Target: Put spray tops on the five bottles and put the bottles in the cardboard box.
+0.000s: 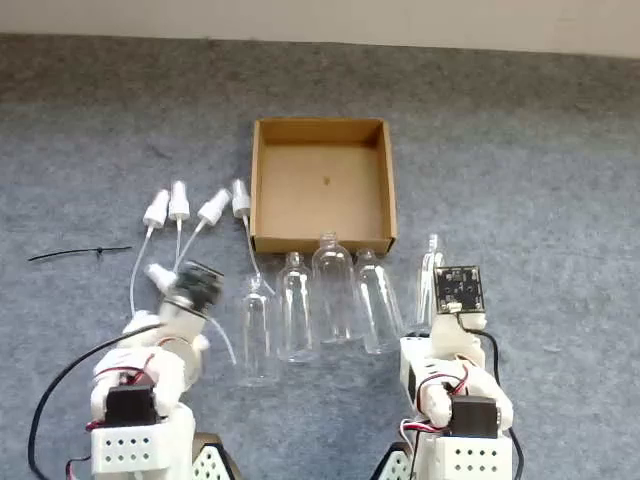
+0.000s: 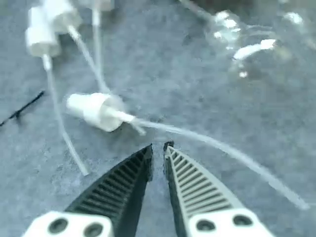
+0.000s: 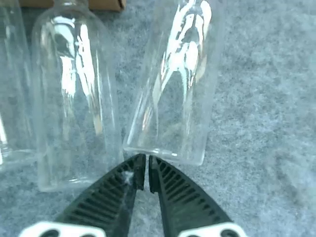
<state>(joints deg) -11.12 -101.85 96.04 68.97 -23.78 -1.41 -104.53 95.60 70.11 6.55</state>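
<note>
Quantity: five clear bottles [image 1: 333,290] lie side by side, necks toward the cardboard box [image 1: 322,130], just in front of its near wall. Five white spray tops [image 1: 179,200] with dip tubes lie left of the box, all unfitted.

Left gripper [image 2: 158,146]: fingers almost together, holding nothing, tips just short of the nearest spray top [image 2: 94,111].

Right gripper [image 3: 146,158]: fingers almost together, holding nothing, tips at the base of the rightmost bottle [image 3: 173,84]; contact cannot be confirmed.

Surface: grey carpet [image 1: 540,150]. A black cable tie [image 1: 80,253] lies at the left. A pale wall [image 1: 320,15] borders the far edge.
</note>
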